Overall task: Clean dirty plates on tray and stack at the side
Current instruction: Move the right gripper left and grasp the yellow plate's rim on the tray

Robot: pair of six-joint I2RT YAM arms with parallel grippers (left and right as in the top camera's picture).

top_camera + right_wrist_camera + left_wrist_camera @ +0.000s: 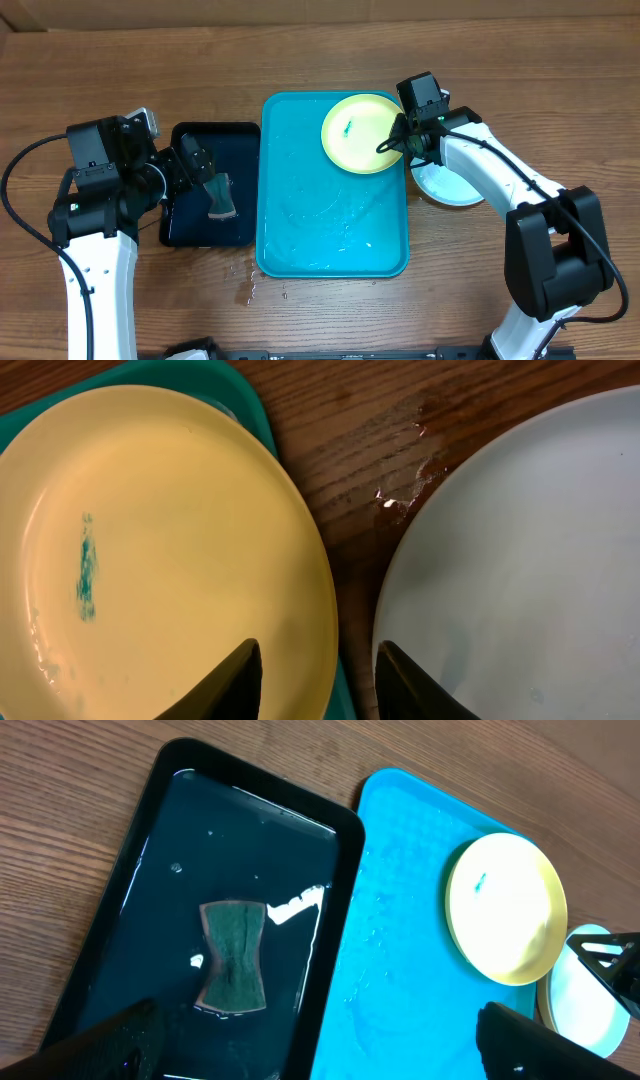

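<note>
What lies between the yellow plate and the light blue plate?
Wet wooden table, with water drops, and a sliver of the tray lie between the yellow plate and the light blue plate. The right wrist view shows it.

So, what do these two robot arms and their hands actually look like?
Both are alike: smooth white tube-like segments on the left arm and right arm, joined by chunky black joint housings. Thin black cables loop alongside each. The left hand and right hand are black, each with two dark tapering fingers. I can't make out any markings.
</note>
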